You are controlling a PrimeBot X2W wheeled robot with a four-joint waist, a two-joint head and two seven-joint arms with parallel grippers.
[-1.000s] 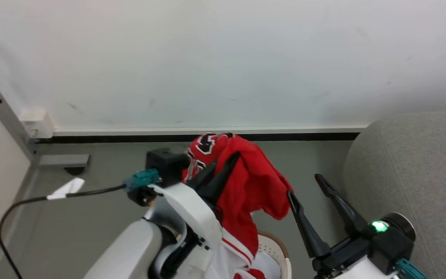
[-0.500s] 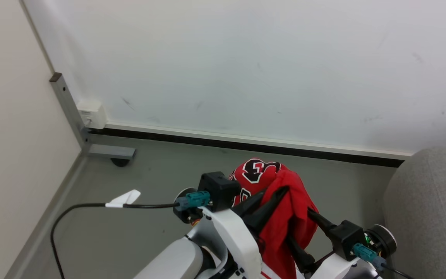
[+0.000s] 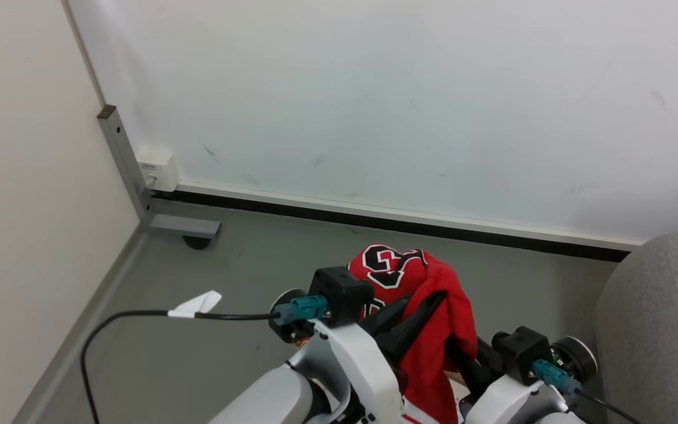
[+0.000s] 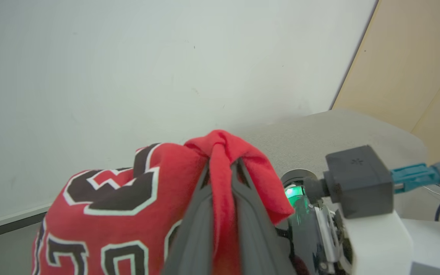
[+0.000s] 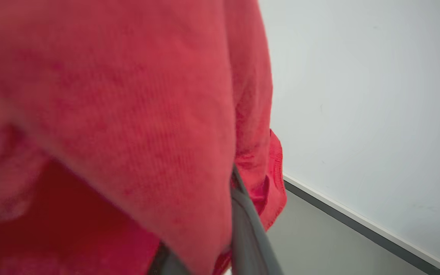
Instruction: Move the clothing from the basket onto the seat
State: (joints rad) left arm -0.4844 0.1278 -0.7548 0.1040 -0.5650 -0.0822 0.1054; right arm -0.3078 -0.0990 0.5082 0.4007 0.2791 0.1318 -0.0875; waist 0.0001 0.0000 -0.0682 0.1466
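Below the white wall (image 3: 374,88) runs a grey floor (image 3: 227,277), and the grey seat (image 3: 657,330) rounds into our head view at the right edge. Our left hand (image 4: 222,168) is pinched nearly closed on a fold of the red clothing (image 4: 101,202), held up over the floor, left of the seat and apart from it. Our right hand (image 3: 483,362) sits against the hanging cloth. Fabric drapes over its fingers (image 5: 246,236), so we cannot tell how far it is open.
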